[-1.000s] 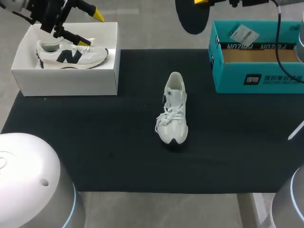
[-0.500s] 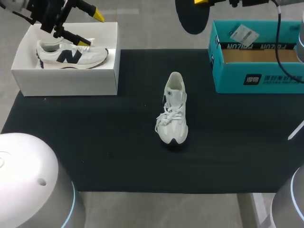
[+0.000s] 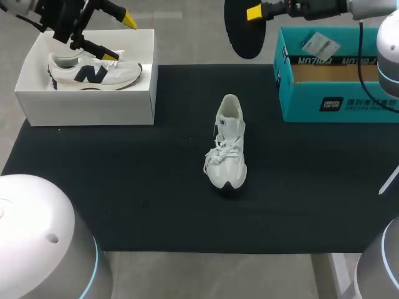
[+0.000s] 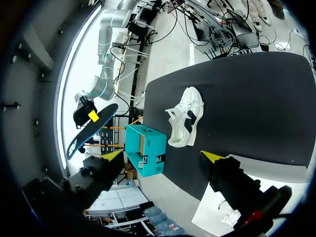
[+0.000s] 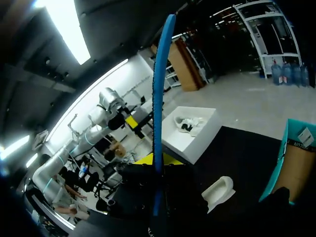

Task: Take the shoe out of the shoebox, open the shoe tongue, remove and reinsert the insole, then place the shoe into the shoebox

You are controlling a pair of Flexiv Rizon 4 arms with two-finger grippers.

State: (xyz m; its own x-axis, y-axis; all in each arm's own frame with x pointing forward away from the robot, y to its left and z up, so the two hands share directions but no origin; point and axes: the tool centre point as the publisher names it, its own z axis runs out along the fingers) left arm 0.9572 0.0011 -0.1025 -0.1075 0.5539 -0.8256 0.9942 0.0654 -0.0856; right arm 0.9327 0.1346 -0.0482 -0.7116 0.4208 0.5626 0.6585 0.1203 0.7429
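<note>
On the black mat (image 3: 124, 187) the white shoebox (image 3: 87, 106) stays at the far left corner and the shoe (image 3: 227, 143) at the middle. The right gripper (image 3: 254, 12), clamped on the insole (image 3: 243, 37), has drifted left above the far edge, so reinsertion likely comes next. The left gripper (image 4: 163, 155) hangs wide and empty over the shoebox.

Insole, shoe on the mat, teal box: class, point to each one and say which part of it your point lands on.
insole (image 3: 242, 34), head view, on its dark flat face.
shoe on the mat (image 3: 224, 149), head view, on the laces.
teal box (image 3: 300, 103), head view, on its front wall.
</note>
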